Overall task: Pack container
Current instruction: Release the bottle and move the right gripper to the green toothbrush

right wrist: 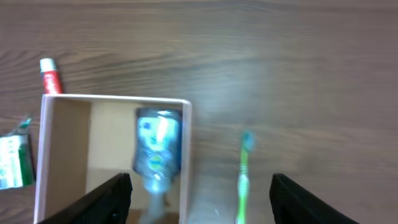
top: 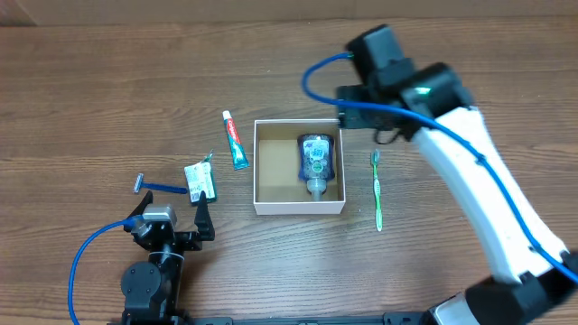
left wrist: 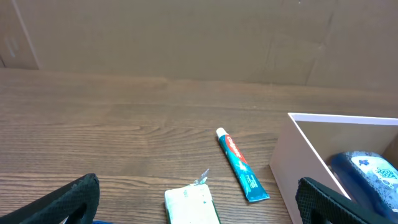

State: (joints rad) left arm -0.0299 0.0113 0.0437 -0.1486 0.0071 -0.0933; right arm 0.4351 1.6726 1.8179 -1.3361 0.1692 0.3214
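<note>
The container (top: 265,171) is a white-walled box with a beige inside, at the table's middle. A blue bottle (top: 316,159) lies in its right half, also seen in the right wrist view (right wrist: 158,148). A green toothbrush (top: 377,191) lies on the table just right of the box. A toothpaste tube (top: 236,140), a small green-and-white packet (top: 200,181) and a blue razor (top: 155,187) lie left of it. My right gripper (right wrist: 199,202) is open and empty, high above the box's right wall and the toothbrush (right wrist: 242,180). My left gripper (left wrist: 199,208) is open and empty near the packet (left wrist: 191,205).
The container's white wall (left wrist: 292,165) stands close to my left gripper's right finger. The toothpaste tube (left wrist: 241,165) lies between the packet and that wall. A brown cardboard wall runs behind the table's far edge.
</note>
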